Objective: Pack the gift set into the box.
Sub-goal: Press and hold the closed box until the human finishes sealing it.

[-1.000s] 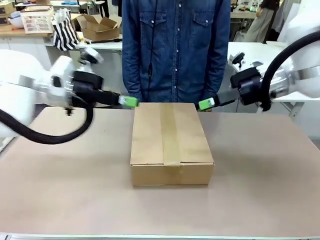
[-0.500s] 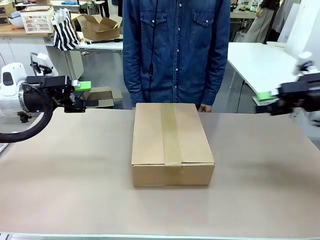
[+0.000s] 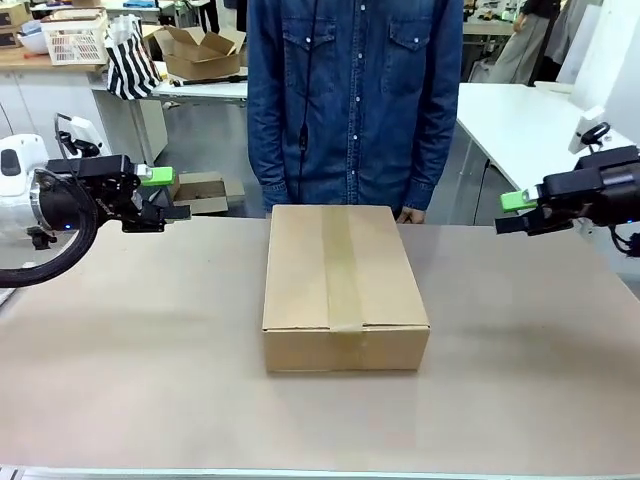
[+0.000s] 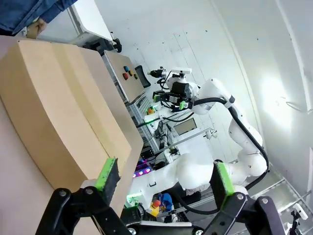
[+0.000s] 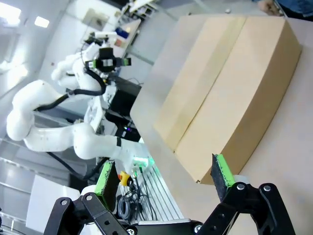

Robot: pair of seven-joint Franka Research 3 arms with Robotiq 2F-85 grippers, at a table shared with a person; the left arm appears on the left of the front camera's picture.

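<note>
person in a denim shirt [image 3: 355, 95] standing at the far side, striped bag [image 3: 131, 62] sitting behind, white basket [image 3: 75, 38] resting on a shelf

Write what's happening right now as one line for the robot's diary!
box: shut, taped, mid-table | left end effector: open, empty, left of box | right end effector: open, empty, right of box | person: standing behind box
</note>
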